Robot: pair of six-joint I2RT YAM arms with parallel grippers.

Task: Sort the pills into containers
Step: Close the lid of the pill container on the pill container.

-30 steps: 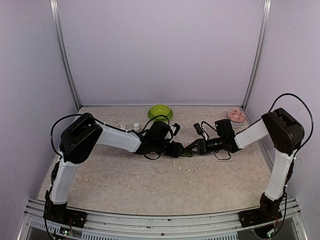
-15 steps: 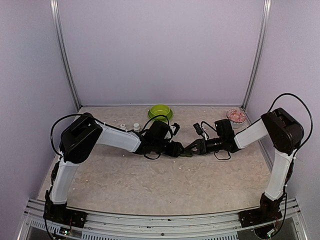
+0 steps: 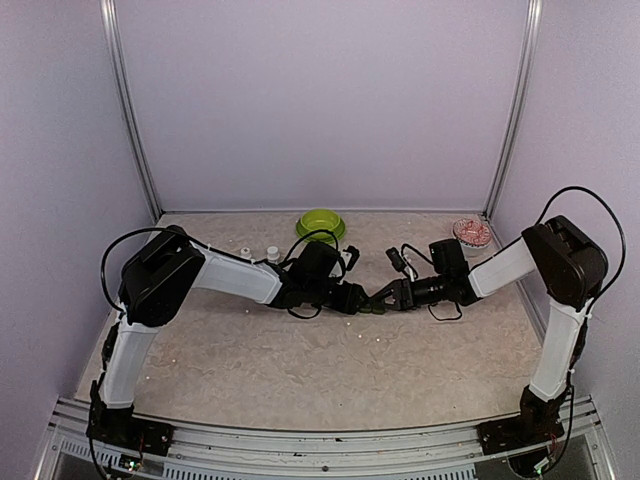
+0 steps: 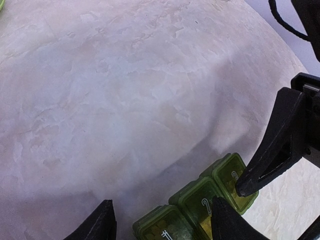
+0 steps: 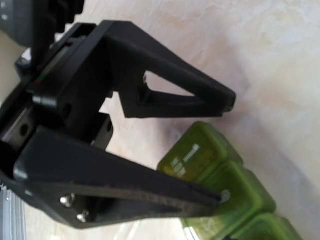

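Little change: nothing visibly shifts from a second ago.
Box [image 3: 372, 307]: mid-table, between the two arms' tips.
Left gripper [image 4: 162, 218]: fingers apart, straddling the box, not clamped on it.
Right gripper [image 3: 386, 297]: fingers apart; one fingertip [image 4: 247, 182] touches the end lid.
Pills [image 3: 357, 335]: white specks on the table [image 3: 300, 385], nearer its front edge than the box.
Top view only: both arms whole; box just a dark spot.
Left wrist only: three lids in a row, all down, with digits.
Right wrist only: lid marked 1 between two spread black fingers [image 5: 175, 95].
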